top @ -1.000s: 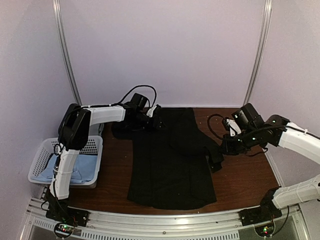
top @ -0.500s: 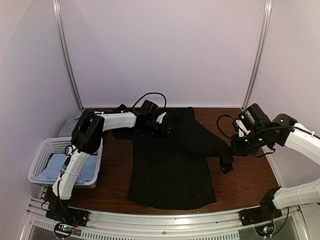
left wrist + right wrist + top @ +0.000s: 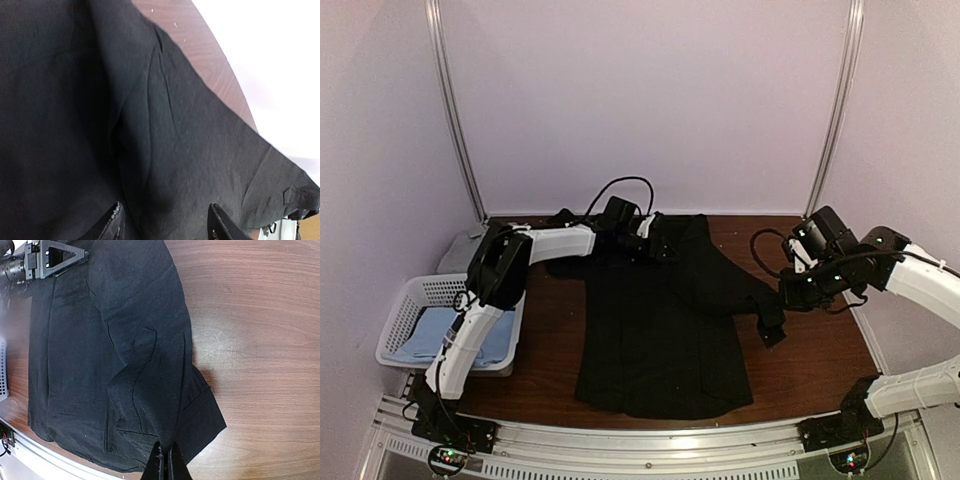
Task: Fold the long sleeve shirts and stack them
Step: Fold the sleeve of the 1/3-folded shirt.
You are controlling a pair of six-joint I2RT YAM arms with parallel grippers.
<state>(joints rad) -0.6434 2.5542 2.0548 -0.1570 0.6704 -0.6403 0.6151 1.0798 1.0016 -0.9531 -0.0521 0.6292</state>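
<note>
Shirt (image 3: 660, 340), black, lies spread mid-surface (image 3: 820, 350). Its right sleeve (image 3: 735, 290) is pinched at the cuff by the clenched right end effector (image 3: 165, 462). Left end effector (image 3: 165, 227) hangs released over the collar end. Blue shirt (image 3: 420, 345) sits in the basket (image 3: 392, 325), far left.

The dark brown wooden tabletop (image 3: 810, 350) carries a black long sleeve shirt (image 3: 660, 330), its body lying flat across the middle and one sleeve stretched toward the right side. A white lattice basket (image 3: 395, 320) stands at the left edge.
</note>
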